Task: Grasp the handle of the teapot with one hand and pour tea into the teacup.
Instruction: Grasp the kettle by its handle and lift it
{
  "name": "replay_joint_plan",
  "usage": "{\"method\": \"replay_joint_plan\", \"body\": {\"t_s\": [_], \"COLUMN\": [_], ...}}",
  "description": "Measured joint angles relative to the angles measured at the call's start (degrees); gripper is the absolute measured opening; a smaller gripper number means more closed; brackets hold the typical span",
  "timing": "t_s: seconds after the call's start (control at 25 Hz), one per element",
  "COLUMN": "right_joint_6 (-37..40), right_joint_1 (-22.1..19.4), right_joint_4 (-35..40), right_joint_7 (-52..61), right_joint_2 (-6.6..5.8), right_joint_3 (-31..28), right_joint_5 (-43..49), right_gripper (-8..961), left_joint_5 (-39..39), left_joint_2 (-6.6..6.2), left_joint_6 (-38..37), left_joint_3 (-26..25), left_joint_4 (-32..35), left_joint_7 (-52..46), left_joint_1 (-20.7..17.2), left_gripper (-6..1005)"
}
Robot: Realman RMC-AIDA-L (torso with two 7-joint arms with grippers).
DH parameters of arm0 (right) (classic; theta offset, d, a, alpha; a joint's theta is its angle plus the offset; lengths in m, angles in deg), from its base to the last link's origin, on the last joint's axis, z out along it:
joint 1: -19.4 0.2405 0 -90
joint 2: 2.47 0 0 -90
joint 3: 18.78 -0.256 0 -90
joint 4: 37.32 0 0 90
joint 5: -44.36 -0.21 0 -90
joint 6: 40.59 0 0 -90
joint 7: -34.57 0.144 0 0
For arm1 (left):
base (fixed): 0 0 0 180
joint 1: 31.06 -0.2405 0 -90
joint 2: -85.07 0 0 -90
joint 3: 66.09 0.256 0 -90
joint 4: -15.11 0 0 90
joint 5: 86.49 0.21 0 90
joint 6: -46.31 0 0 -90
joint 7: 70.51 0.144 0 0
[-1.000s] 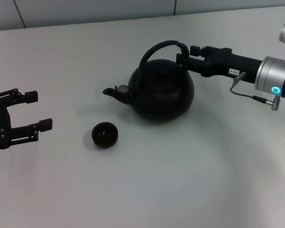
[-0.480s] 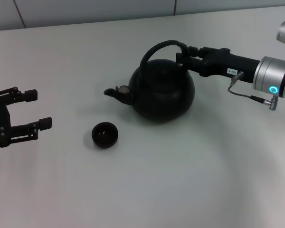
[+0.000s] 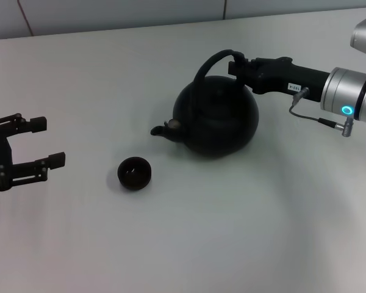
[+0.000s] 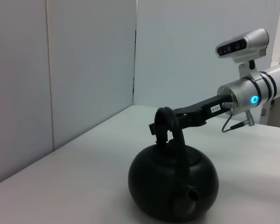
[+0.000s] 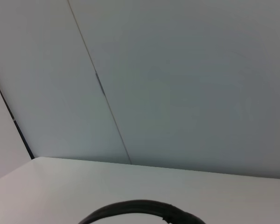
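A: How is the light?

B: Bright, even and cool, falling from above. The white table (image 3: 171, 244) shows no glare in the head view.

A: Shadows?

B: Only a faint soft 1 just under the teapot (image 3: 216, 116) and the teacup (image 3: 134, 173). Both are so black that surface detail is lost.

A: Anything soft?

B: In the right wrist view the handle (image 5: 140, 210) is slightly blurred at the bottom edge. In the left wrist view a small blue light glows on the far arm (image 4: 254, 99).
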Motion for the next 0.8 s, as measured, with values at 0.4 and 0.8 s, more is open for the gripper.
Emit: {"method": "replay_joint_plan", "body": {"t_s": [0.4,0.8], "right_joint_6": [0.51,0.57], "right_joint_1": [-0.11,0.14], "right_joint_4": [0.01,0.10], "right_joint_7": [-0.11,-0.19], "right_joint_2": [0.06,0.17], "right_joint_3": [-0.09,0.41], "right_joint_5": [-0.59,-0.63], "right_gripper": [161,161], "left_joint_5": [0.04,0.21], "left_joint_2": [-0.16,-0.18], "left_joint_6": [0.03,0.03], "left_joint_3": [-0.53,-0.53], "left_joint_4": [0.00,0.00], "left_joint_7": [0.22,0.29], "left_joint_1": [-0.27,-0.27], "left_gripper": [785,785]}}
